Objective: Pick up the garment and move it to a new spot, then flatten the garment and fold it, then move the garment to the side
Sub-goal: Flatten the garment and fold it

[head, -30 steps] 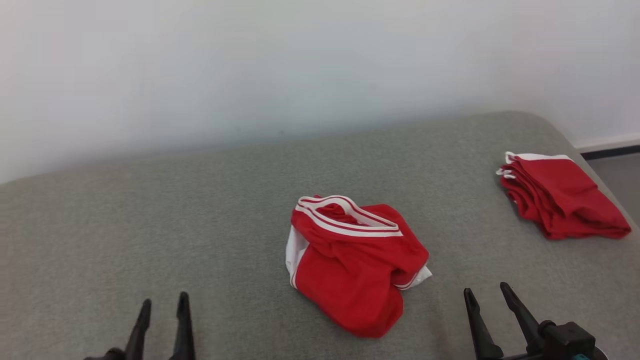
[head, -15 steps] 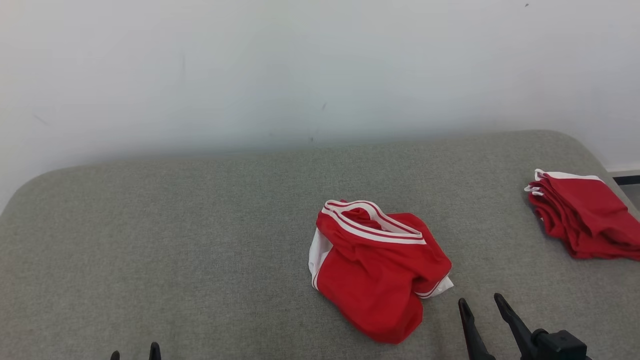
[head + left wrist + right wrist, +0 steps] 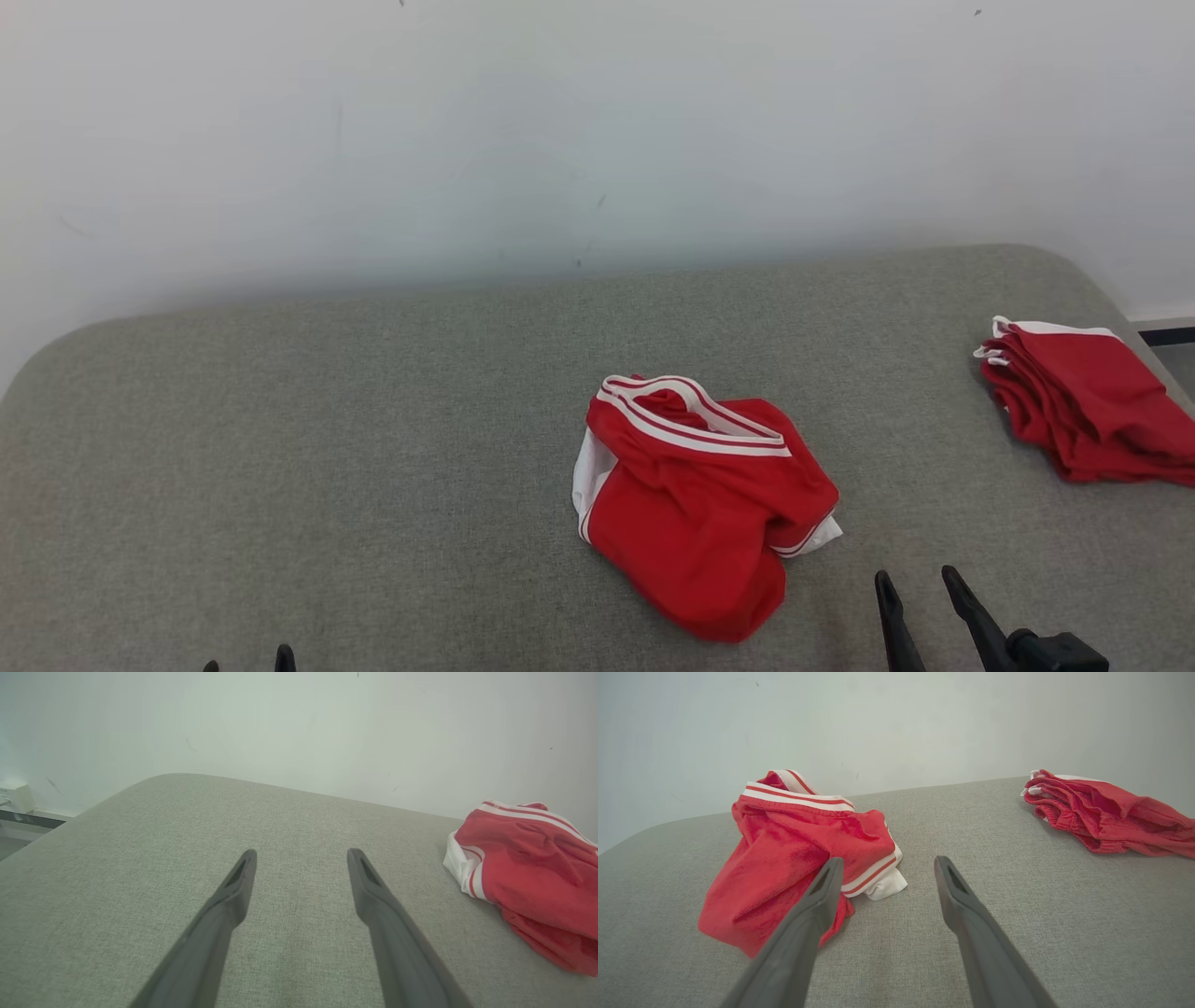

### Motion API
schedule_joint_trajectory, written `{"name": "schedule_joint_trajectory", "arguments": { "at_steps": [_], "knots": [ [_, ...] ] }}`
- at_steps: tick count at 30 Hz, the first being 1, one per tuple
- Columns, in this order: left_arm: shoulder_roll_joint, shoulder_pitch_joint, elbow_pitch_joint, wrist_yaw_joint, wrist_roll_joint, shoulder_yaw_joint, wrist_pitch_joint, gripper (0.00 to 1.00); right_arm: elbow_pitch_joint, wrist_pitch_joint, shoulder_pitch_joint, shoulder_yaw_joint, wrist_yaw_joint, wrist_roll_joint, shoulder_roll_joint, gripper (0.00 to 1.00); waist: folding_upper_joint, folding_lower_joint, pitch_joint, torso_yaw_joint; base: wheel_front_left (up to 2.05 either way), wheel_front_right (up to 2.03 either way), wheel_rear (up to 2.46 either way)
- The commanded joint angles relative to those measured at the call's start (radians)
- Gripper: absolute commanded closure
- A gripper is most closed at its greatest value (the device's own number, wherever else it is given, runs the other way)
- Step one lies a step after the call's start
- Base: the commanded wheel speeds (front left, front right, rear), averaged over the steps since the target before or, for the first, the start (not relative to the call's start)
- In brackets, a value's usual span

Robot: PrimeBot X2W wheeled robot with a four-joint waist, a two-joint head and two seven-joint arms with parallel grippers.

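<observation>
Garment [image 3: 700, 504]: a crumpled pair of red shorts with a white-striped waistband, heaped near the middle of the grey woven-fabric surface [image 3: 327, 448]. Right gripper [image 3: 888, 859], fingers spread and empty, hovers just beside the heap's near right edge. Left gripper [image 3: 301, 853], likewise spread, points at bare fabric well to the heap's left. A folded pile of red cloth [image 3: 1088, 411] lies at the far right. Step in hand, as judged: the first pickup, not yet begun. The next move calls for lowering the fingers onto a raised fold and closing.

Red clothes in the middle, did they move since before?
No. The garment sits just as far from the folded pile as before. The whole head view shifted, so it was the camera that moved.
</observation>
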Motion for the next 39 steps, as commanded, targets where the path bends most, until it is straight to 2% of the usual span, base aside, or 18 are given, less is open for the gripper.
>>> {"name": "schedule_joint_trajectory", "arguments": {
  "at_steps": [1, 21, 29, 33, 39],
  "knots": [
    [-0.003, 0.012, 0.0, -0.005, 0.013, 0.002, -0.003, 0.0, 0.002, -0.007, 0.001, -0.003, -0.003, -0.006, 0.004, 0.0, 0.0, 0.0001, 0.0, -0.002, 0.0, 0.0, 0.0],
    [-0.009, 0.007, 0.005, -0.013, 0.017, -0.013, -0.003, 0.0, 0.0, -0.006, -0.014, 0.007, -0.003, -0.008, -0.006, 0.0, 0.0, 0.0001, 0.002, 0.012, 0.0, 0.0, 0.0],
    [-0.009, 0.005, 0.011, -0.016, 0.013, -0.027, -0.003, 0.0, -0.043, 0.038, -0.105, 0.074, -0.003, -0.009, -0.055, 0.0, 0.0, 0.0001, 0.003, 0.043, 0.0, 0.0, 0.0],
    [-0.009, 0.003, 0.017, -0.017, 0.013, -0.034, -0.003, 0.0, -0.034, 0.133, -0.208, 0.143, -0.003, 0.031, -0.09, 0.0, 0.0, 0.0001, 0.004, 0.065, 0.0, 0.0, 0.0],
    [-0.009, 0.001, 0.028, -0.015, 0.011, -0.055, -0.003, 0.0, 0.065, 0.446, -0.371, 0.241, -0.003, 0.124, -0.131, 0.0, 0.0, 0.0001, 0.006, 0.123, 0.0, 0.0, 0.0]
  ]
}}
